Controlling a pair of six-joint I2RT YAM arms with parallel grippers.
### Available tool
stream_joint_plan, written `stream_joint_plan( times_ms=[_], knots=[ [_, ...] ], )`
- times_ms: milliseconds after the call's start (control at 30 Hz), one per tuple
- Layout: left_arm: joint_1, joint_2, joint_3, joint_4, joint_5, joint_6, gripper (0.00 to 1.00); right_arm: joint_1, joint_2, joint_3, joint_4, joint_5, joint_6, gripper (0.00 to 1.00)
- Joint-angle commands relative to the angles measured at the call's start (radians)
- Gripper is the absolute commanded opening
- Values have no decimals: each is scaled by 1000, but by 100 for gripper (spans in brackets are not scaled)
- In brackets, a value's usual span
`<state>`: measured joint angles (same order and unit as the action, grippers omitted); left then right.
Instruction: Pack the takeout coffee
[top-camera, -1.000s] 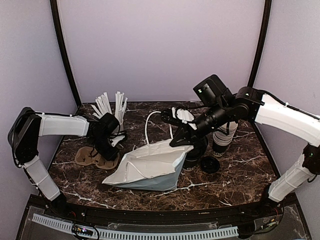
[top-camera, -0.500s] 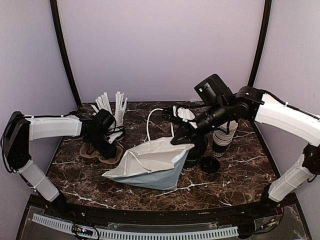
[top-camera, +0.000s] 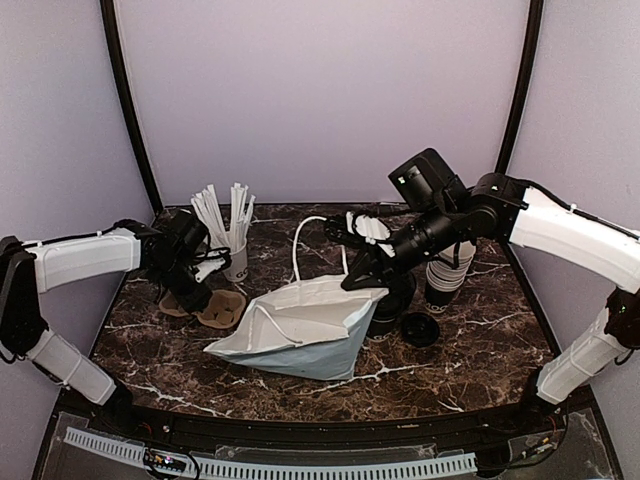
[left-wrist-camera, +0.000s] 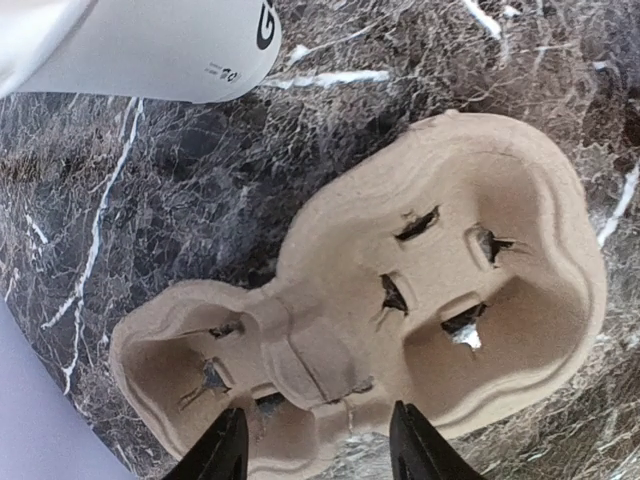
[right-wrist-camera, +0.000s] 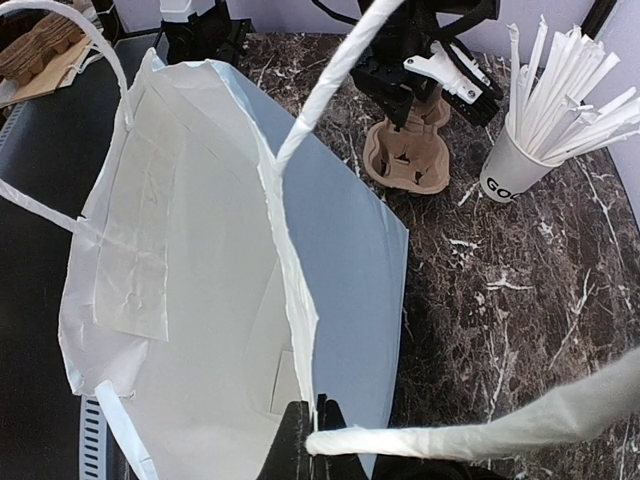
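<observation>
Currently right gripper (right-wrist-camera: 305, 440) pinches bag (right-wrist-camera: 180, 250) rim (left gripper (left-wrist-camera: 320, 445) spread over carrier (left-wrist-camera: 450, 250))

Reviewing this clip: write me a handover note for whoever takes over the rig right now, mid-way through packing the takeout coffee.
Grippers: the left gripper has its jaws apart over the cardboard cup carrier and holds nothing. The right gripper is shut on the rim of the white paper bag, holding its mouth open.
Things: the bag stands upright mid-table. The takeout coffee stands on the table just right of the bag, under the right arm and mostly hidden.
Done: the bag is open.
Left: the coffee is not yet in the bag, which looks empty inside.
</observation>
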<state>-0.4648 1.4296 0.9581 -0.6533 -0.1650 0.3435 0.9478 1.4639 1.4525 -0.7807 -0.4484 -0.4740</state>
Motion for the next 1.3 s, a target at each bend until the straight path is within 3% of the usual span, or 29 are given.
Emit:
stream_joint_plan(
  times_ms=[0,167,333,467,533,567,633,1000,1267],
  knots=[
    [28,42,66,-39,-60,55,53,-9,-5,-36,-16,8,0,0],
    [65,95,106,-46,-57,-15,65,-23,-15,-50,-8,4,2,0],
    [93,138,152,-99,-43,-130,63,-32,-20,-49,-8,0,3,0],
    [124,125,136,-124,-50,-166,48,-43,-29,-65,2,-5,4,0],
    [146,106,115,-121,-60,-175,33,-47,-35,-75,7,-12,6,0],
    [162,105,101,-121,-63,-176,19,-48,-38,-77,10,-12,6,0],
    [178,107,84,-119,-84,-181,7,-49,-40,-82,13,-14,7,0],
    [161,114,41,-136,-27,-109,11,-50,-42,-91,18,-19,6,0],
    [50,86,-30,-155,-14,-51,15,-51,-38,-92,21,-26,6,0]
  ],
)
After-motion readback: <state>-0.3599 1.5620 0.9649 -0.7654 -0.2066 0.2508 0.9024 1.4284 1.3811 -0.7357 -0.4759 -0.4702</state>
